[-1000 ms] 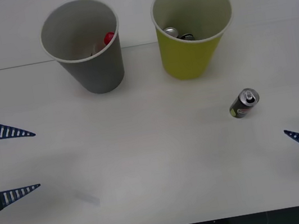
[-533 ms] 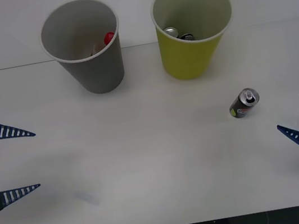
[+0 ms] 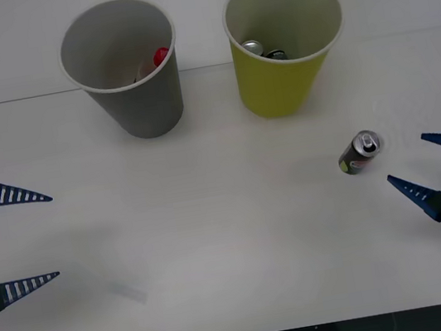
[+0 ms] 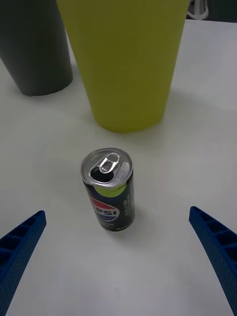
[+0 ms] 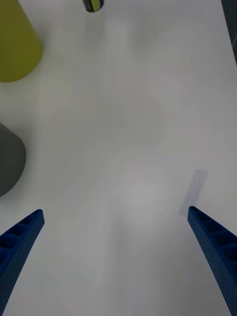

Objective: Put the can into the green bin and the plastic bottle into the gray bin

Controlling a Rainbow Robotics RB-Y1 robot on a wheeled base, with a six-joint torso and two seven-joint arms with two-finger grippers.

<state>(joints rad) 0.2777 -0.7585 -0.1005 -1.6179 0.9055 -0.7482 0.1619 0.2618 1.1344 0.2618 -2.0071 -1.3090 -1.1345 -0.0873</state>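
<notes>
The can (image 3: 359, 152) stands upright on the white table, dark with a silver top, a little in front of the green bin (image 3: 279, 85). My right gripper (image 3: 406, 158) is open just to the can's right, low over the table and apart from it. The right wrist view has the can (image 4: 108, 190) ahead of the spread fingers, with the green bin (image 4: 128, 64) behind it. The gray bin (image 3: 143, 102) stands left of the green one. A red-capped item (image 3: 160, 56) lies inside it; I cannot tell if it is the plastic bottle. My left gripper (image 3: 55, 236) hangs open at the far left.
Another silver can top (image 3: 252, 47) shows inside the green bin. A table seam (image 3: 9, 101) runs behind the bins. A faint strip of tape (image 3: 127, 291) lies on the table near the front left.
My right gripper has come in from the right edge toward the can, turning slightly. The can, both bins and the left arm have not moved.
</notes>
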